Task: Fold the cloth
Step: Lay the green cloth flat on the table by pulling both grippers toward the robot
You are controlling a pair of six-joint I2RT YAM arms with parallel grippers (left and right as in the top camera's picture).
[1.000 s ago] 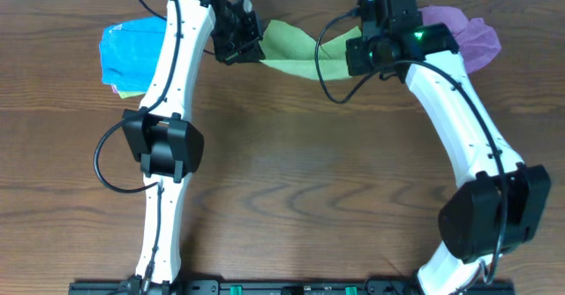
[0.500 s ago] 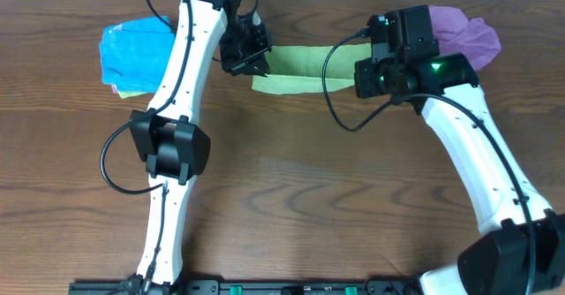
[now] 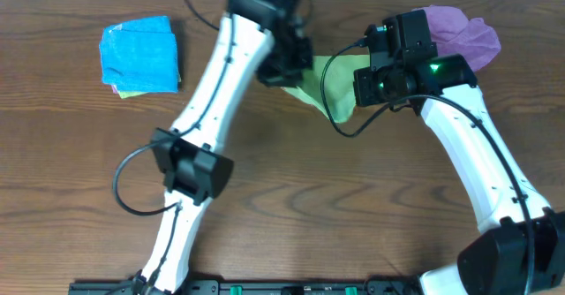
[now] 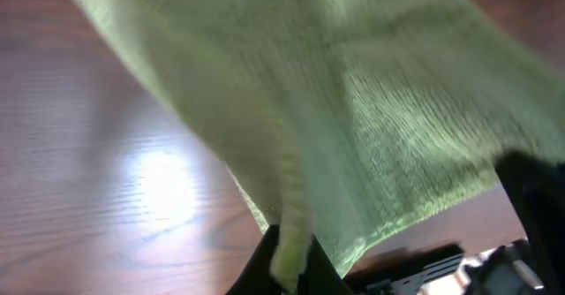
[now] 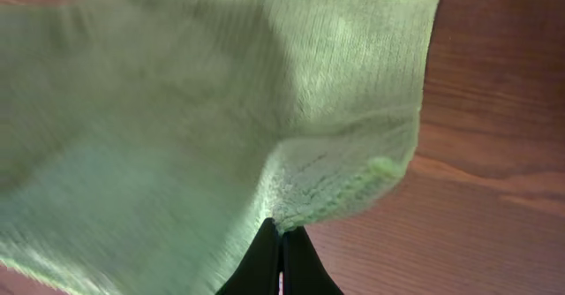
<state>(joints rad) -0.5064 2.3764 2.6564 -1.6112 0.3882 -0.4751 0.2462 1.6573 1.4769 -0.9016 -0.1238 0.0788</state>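
The lime-green cloth (image 3: 331, 87) hangs bunched between my two grippers at the back middle of the table. My left gripper (image 3: 296, 65) is shut on one edge of it; in the left wrist view the cloth (image 4: 353, 109) drapes over the black fingers (image 4: 287, 264). My right gripper (image 3: 360, 87) is shut on the other side; in the right wrist view the cloth (image 5: 221, 127) spreads out from the closed fingertips (image 5: 281, 238). The two grippers are close together.
A bright blue folded cloth (image 3: 139, 55) lies at the back left with a bit of green under it. A purple cloth (image 3: 468, 30) lies at the back right behind the right arm. Brown wood table (image 3: 309, 198).
The left gripper has swung right with its edge of the cloth, toward the right gripper. The cloth has gone from a stretched strip to a bunched hanging fold. The blue cloth is now uncovered.
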